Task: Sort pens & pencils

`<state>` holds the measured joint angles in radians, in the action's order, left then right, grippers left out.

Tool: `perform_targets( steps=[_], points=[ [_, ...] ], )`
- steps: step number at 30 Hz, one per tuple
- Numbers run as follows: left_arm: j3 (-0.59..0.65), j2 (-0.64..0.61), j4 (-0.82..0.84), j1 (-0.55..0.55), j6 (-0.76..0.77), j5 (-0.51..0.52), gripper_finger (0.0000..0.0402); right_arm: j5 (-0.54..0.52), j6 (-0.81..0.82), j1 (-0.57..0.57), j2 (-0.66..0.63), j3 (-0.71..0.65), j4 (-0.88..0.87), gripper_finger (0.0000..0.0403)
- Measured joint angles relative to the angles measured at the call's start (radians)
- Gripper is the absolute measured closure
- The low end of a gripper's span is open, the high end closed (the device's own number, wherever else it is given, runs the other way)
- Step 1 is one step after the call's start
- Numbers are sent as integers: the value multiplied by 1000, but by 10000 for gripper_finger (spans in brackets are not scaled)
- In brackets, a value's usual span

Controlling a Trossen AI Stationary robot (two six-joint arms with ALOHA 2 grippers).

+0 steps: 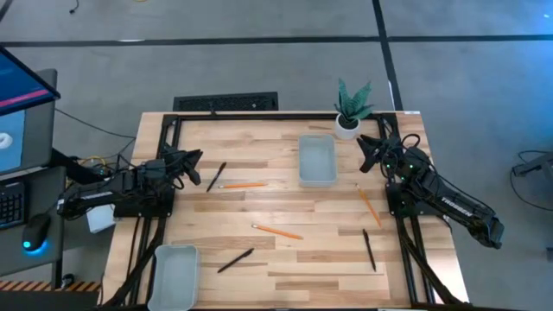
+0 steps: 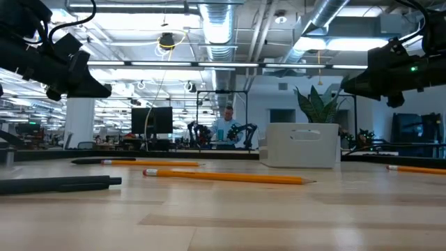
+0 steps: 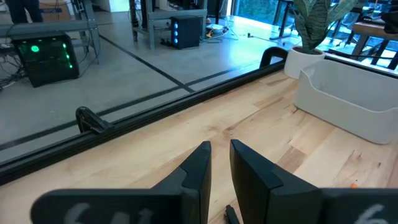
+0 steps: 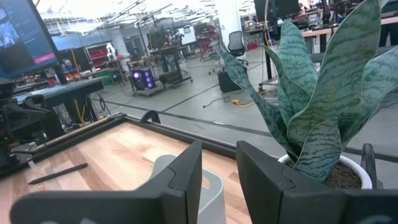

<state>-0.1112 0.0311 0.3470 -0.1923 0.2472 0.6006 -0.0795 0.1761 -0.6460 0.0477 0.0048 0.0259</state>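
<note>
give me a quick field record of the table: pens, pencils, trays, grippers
pens: three, loose on the table; one by the left gripper, one near front left, one front right
pencils: three, loose; one left of centre, one centre, one right
trays: one at the back centre, one at the front left corner; nothing seen in either
left gripper: raised, holds nothing
right gripper: raised near the plant, holds nothing
</note>
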Motion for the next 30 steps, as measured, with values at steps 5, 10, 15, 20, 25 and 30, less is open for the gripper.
perform_targets(
  steps=[5, 10, 15, 20, 25, 30],
  points=[
    [0, 0, 0, 0, 0, 0, 352, 0, 0, 0, 0, 0, 0, 281],
    [1, 0, -11, 0, 0, 7, 352, 0, 0, 0, 0, 0, 0, 281],
    [1, 0, -13, 0, 20, -7, 352, -2, -1, 0, 0, 0, 0, 281],
    [1, 0, -14, 0, 70, -13, 352, -23, 0, -6, 0, 0, 3, 281],
    [1, 0, -14, 0, 72, -13, 352, -26, 0, -2, 0, 0, 27, 281],
    [1, 0, -15, 0, 110, -13, 352, -27, 114, -6, 0, 9, 45, 281]
  ],
)
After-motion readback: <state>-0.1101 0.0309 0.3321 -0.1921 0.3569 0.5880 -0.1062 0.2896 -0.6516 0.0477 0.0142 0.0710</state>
